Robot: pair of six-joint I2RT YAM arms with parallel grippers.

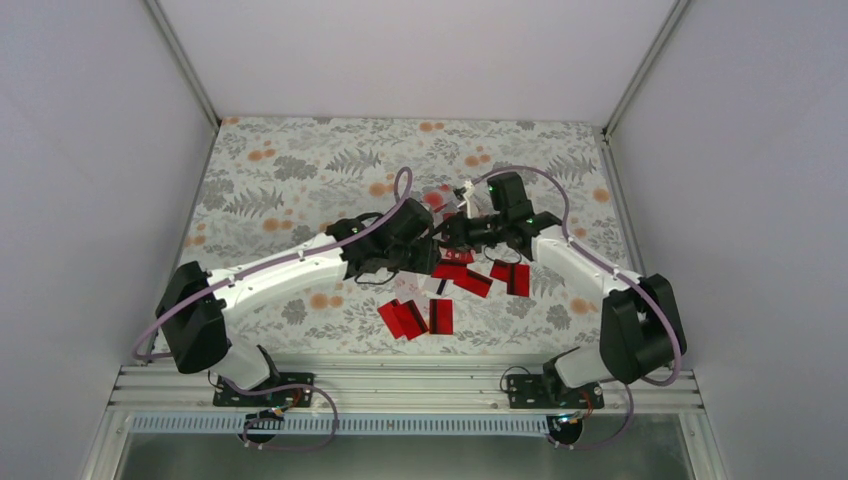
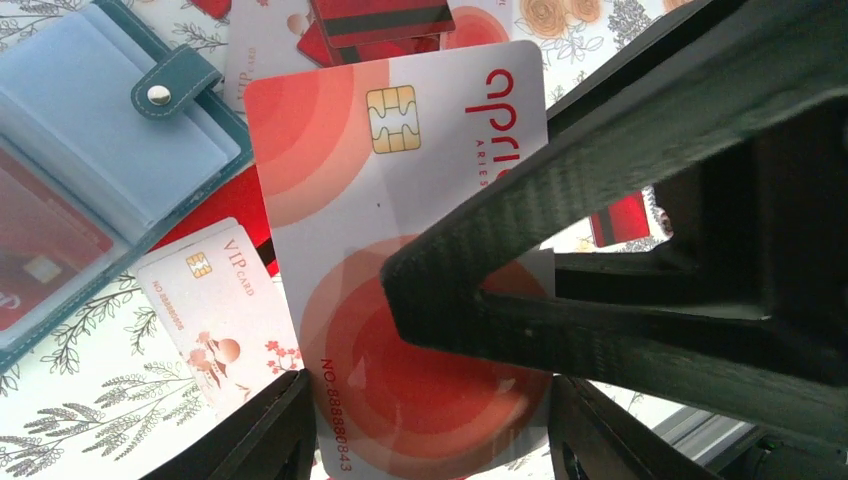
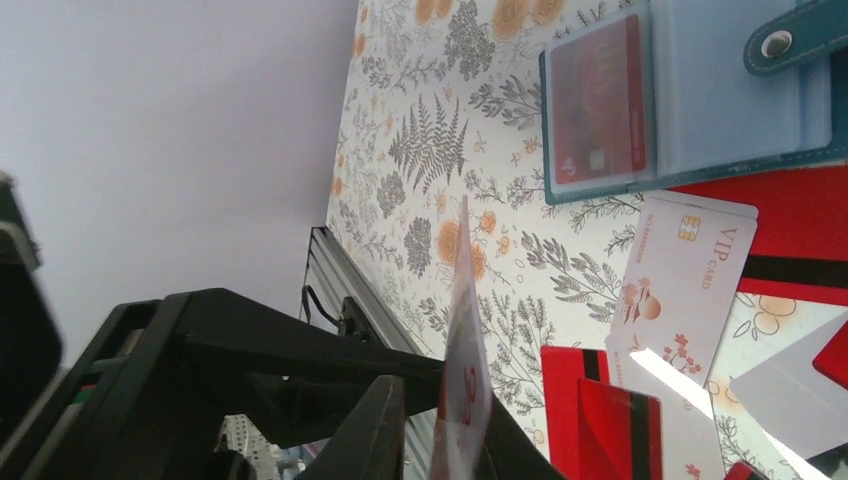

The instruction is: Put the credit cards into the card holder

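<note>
Top external view: two arms meet over the middle of a floral-print counter (image 1: 290,170), the left hand (image 1: 420,248) and right hand (image 1: 462,232) almost touching. Red credit cards (image 1: 415,318) with black stripes lie scattered on the counter just in front of them. The card holder cannot be made out from this angle.

Left wrist view: the left hand (image 2: 430,440) holds a white-and-red card (image 2: 400,170) by its two long edges, one of its fingers (image 2: 275,430) on either side, chip and printed face toward the camera. A black finger (image 2: 520,230) of the right hand lies across the card's face from the right. The card holder (image 2: 110,130), teal with clear sleeves, lies open on the counter at upper left, its snap tab (image 2: 170,85) folded over and one red card (image 2: 40,240) showing in a sleeve. A pale VIP card (image 2: 215,310) lies face up just beside the holder, and red striped cards (image 2: 380,18) lie beyond.

Right wrist view: the white-and-red card (image 3: 465,340) stands edge-on between the right hand's fingers (image 3: 375,430), which are set narrow about it. Whether they actually pinch it cannot be told. The open card holder (image 3: 700,90) lies at upper right with a red card (image 3: 600,100) in its sleeve. The VIP card (image 3: 690,270) lies just below it, with more red striped cards (image 3: 600,420) nearby.
</note>
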